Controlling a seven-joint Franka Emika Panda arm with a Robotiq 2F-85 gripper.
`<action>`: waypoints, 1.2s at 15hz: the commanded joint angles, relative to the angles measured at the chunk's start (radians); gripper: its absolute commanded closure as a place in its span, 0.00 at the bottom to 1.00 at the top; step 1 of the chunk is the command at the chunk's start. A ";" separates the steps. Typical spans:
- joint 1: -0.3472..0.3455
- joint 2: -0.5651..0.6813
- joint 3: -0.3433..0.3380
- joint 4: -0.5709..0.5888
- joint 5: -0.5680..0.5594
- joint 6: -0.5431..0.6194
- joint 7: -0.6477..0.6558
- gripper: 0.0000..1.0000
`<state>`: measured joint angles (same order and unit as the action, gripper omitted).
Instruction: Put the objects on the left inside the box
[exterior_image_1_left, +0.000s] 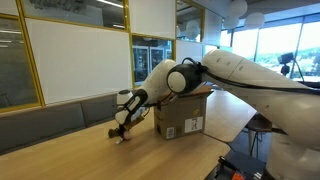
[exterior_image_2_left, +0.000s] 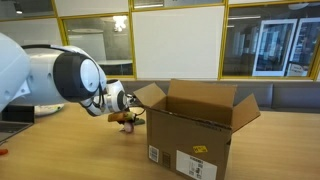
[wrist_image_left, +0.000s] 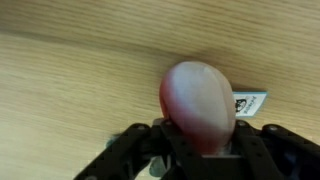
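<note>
**Claw settled over the pale pink piece, box waiting alongside**

From the wrist view, the pale pink rounded piece (wrist_image_left: 198, 100) sits squarely between the two black fingers of the claw (wrist_image_left: 198, 145). It rests on the wooden table (wrist_image_left: 70, 80). A small white tag (wrist_image_left: 248, 103) lies just beyond the claw on one side, close to the piece. The jaws flank the piece snugly, but I cannot tell whether they are pressing on it or only standing beside it.

In an exterior view, the arm (exterior_image_1_left: 165, 78) reaches low and the claw is right down at the tabletop. The cardboard box (exterior_image_1_left: 183, 118) stands near, beside the claw, with its flaps open. The small thing under the fingers is too tiny here to make out.

In an exterior view from the other side, the claw (exterior_image_2_left: 125, 112) hangs just outside the box's near flap (exterior_image_2_left: 150, 97), again at table height, with a pale pink speck under it.

To do this well, I'd say the jaws should meet the piece across its widest part. It looks smooth and egg-like and could squirt out of a grip that is too high or off-centre. Keep the tag clear of the fingers. Then lift straight up, well over the flap, before swinging across to the opening.
</note>
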<state>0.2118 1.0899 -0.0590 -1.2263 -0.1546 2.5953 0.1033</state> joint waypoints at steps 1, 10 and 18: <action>0.029 -0.037 -0.026 -0.004 -0.017 -0.012 0.020 0.90; 0.095 -0.386 -0.078 -0.296 -0.057 0.111 0.089 0.87; 0.142 -0.758 -0.193 -0.590 -0.192 0.302 0.245 0.87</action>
<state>0.3146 0.5006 -0.1850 -1.6501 -0.2654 2.8136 0.2558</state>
